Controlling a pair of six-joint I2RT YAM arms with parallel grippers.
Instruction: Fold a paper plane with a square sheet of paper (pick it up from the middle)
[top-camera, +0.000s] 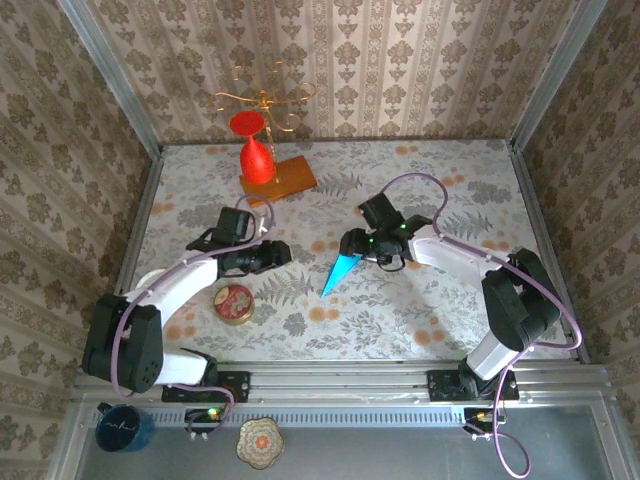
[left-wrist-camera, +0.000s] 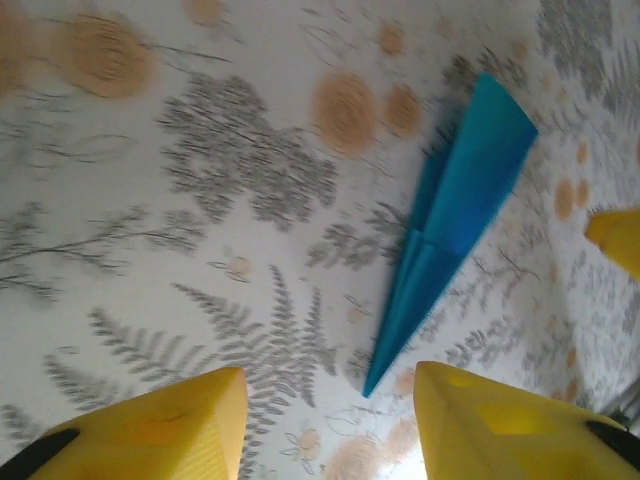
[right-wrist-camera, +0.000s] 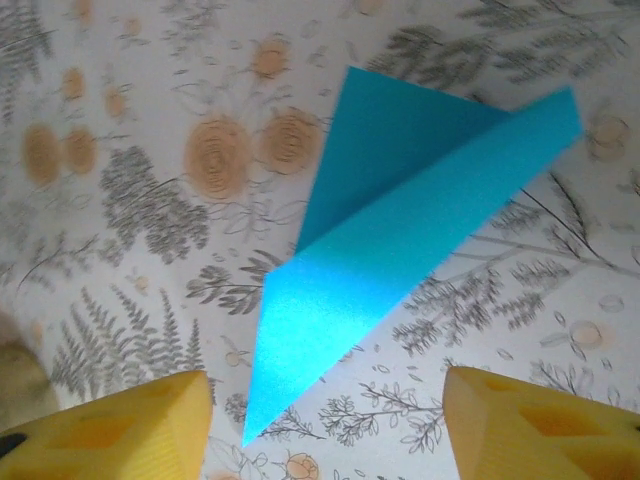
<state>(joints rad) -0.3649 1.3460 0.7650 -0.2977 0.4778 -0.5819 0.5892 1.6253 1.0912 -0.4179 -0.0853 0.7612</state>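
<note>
Paper plane (top-camera: 341, 272) lies flat mid-table on the floral cloth (top-camera: 420, 320), nose toward the near edge | my left pincer (left-wrist-camera: 330, 400) and right pincer (right-wrist-camera: 328, 400) both gape empty beside it | patterned wallpaper (top-camera: 400, 60) walls three sides

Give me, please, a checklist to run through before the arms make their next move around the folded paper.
1. Paper plane folded into a pointed dart: ok.
2. Plane lying on the table, held by neither gripper: ok.
3. Left gripper jaws apart, gripping nothing: ok.
4. Right gripper jaws apart, gripping nothing: ok.
5. Red glass hanging from the gold rack, apart from both arms: ok.
6. Creases pressed sharp along their whole length: cannot tell.
</note>
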